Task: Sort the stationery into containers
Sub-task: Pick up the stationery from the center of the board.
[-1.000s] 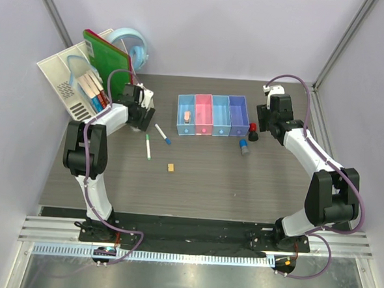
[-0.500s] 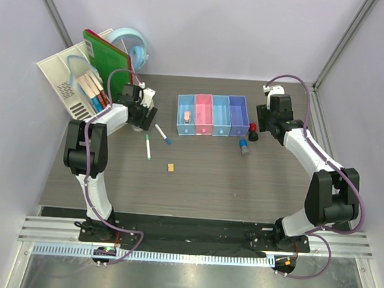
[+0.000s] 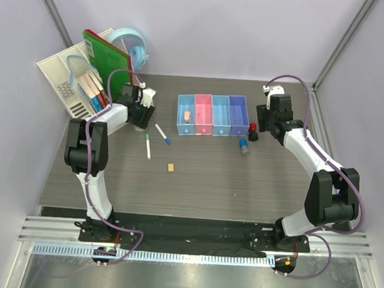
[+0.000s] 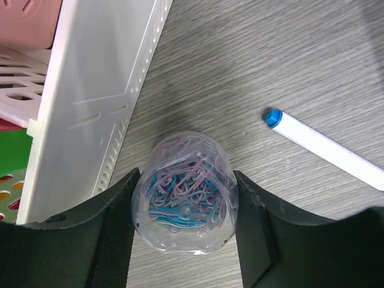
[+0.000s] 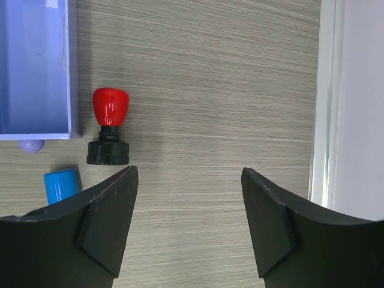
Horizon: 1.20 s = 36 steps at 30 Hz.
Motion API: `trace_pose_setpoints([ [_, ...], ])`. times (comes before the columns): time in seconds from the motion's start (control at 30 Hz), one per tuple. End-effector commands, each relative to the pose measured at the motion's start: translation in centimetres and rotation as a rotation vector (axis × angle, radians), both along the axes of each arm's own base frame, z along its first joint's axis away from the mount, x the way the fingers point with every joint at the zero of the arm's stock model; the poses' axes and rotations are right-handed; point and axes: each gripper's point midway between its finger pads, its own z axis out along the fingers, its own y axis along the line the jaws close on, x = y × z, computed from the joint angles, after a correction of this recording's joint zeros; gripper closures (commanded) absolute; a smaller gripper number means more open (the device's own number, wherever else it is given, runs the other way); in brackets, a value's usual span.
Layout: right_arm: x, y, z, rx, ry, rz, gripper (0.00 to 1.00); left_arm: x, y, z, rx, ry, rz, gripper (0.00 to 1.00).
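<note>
The left end effector [image 4: 185,177] is clenched on a clear round tub of paper clips [image 4: 185,201], one finger pressed to each side of its wall. The tub is at about 10 o'clock of the surface [image 3: 242,180], just beside the white slotted organizer [image 4: 102,90]. I cannot tell whether it is lifted or resting. It should be light and rigid, but the smooth curved plastic looks slippery, so a hold straight across its widest part seems safest. A hard squeeze might flex the wall or loosen the top.

The left arm is stretched far out toward 10 o'clock with its wrist pointing down. The blue-capped pen [image 4: 324,147] lies near, at 3 o'clock of the tub.

The right arm reaches to 2 o'clock. Its end effector [image 5: 187,174] is released and empty, hanging over bare surface. The red-and-black stamp [image 5: 110,126] and the blue cylinder [image 5: 61,185] stand just beside the violet end of the containers [image 3: 211,116], which are at 12 o'clock.
</note>
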Motion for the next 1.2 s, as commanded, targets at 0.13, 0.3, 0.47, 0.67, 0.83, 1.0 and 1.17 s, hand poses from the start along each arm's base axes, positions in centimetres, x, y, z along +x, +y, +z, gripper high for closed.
trace_pose_setpoints([
  [0.13,0.4,0.3,1.3,0.028,-0.038,0.0,0.25,0.5,-1.6,3.9,-0.089,-0.055,-0.061,0.75],
  [0.3,0.3,1.2,1.2,0.056,-0.017,0.046,0.25,-0.2,-2.6,7.0,-0.147,-0.097,-0.09,0.74],
  [0.47,-0.1,4.6,2.1,0.152,-0.012,0.239,0.24,-2.0,-4.6,10.9,-0.247,-0.152,-0.165,0.75],
  [0.67,-2.7,12.4,4.7,0.396,0.007,0.663,0.19,-4.9,-7.7,17.7,-0.433,-0.248,-0.28,0.94],
  [0.83,-6.0,18.0,9.4,0.644,0.02,1.017,0.12,-8.7,-11.2,22.9,-0.66,-0.297,-0.429,1.0],
  [1.0,-8.0,21.2,14.4,0.917,0.076,1.209,0.1,-13.0,-13.5,27.7,-0.759,-0.443,-0.594,1.0],
  [1.17,-8.1,23.7,17.9,1.153,0.211,1.32,0.07,-15.8,-14.3,29.3,-0.787,-0.506,-0.66,1.0],
])
